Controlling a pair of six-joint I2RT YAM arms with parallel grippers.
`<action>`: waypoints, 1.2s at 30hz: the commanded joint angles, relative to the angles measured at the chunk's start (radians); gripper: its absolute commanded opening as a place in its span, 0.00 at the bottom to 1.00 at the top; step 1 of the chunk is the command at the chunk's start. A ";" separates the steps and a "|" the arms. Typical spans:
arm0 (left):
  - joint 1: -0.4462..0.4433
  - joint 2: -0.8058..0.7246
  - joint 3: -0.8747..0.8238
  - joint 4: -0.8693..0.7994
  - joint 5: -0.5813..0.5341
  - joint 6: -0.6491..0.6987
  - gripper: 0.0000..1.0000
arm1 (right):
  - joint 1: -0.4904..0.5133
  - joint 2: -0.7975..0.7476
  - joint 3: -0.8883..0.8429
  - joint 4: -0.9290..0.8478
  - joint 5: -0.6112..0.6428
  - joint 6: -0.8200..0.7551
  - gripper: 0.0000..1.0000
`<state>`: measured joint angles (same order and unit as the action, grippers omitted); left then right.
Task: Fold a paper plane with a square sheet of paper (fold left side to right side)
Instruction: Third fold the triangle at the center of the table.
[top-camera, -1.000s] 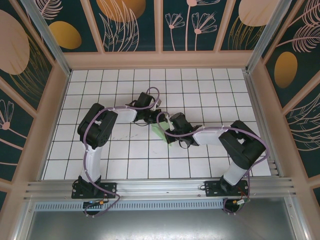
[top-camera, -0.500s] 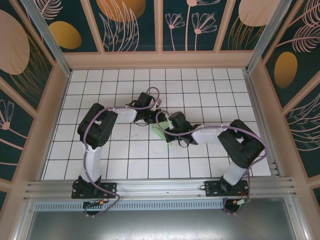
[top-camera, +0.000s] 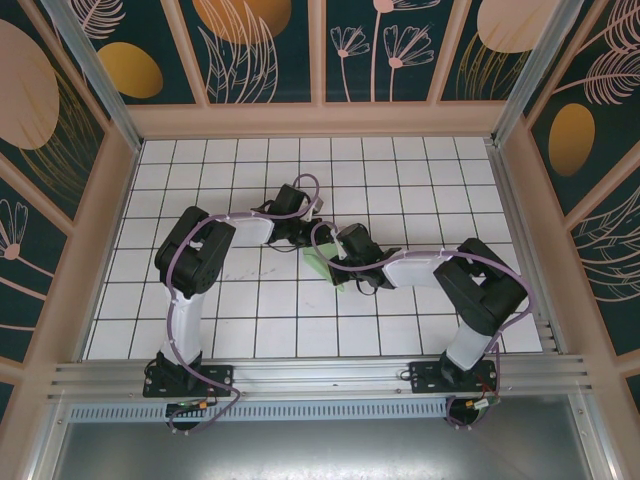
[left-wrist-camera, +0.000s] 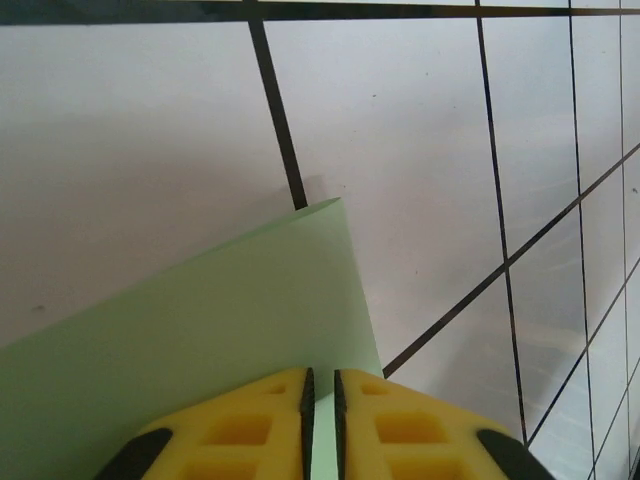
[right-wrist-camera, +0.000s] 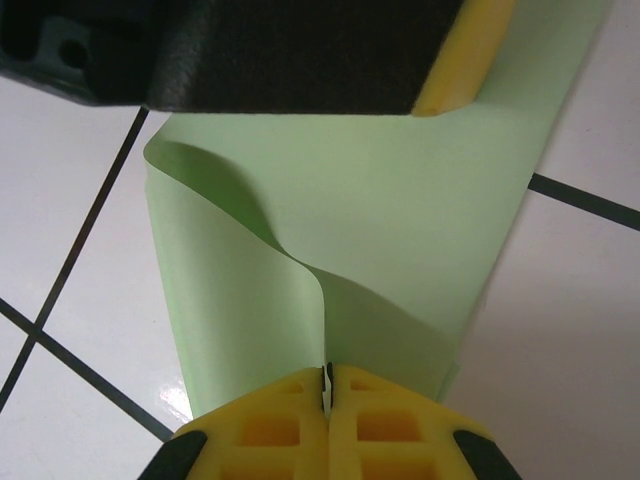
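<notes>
The square sheet of paper (right-wrist-camera: 400, 220) is lying doubled over near the middle of the tiled table (top-camera: 250, 310), with one layer bulging up. The right gripper (right-wrist-camera: 328, 385) is pinching that raised fold, its arm reaching in low from the right. The left gripper (left-wrist-camera: 320, 385) is tilting down over the paper's far edge, its fingers nearly together; I cannot tell whether they are gripping the paper.

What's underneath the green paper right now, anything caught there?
The square sheet of paper lies on the white tiled table. Under the fold lifted by the right gripper is another layer of it; anything beneath that is covered.
</notes>
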<state>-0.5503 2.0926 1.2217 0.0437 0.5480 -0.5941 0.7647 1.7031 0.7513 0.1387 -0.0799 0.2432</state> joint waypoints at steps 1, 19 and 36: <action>-0.004 0.010 0.013 -0.065 -0.044 0.029 0.22 | -0.001 0.038 -0.006 -0.058 -0.003 0.019 0.00; 0.086 -0.235 -0.095 -0.017 -0.079 0.039 0.17 | 0.010 0.048 -0.012 -0.090 0.001 0.011 0.00; -0.027 -0.239 -0.350 0.254 0.033 -0.115 0.13 | 0.021 0.067 0.008 -0.109 0.004 0.001 0.00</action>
<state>-0.5793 1.8294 0.8707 0.2539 0.5865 -0.6868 0.7708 1.7134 0.7650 0.1268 -0.0788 0.2455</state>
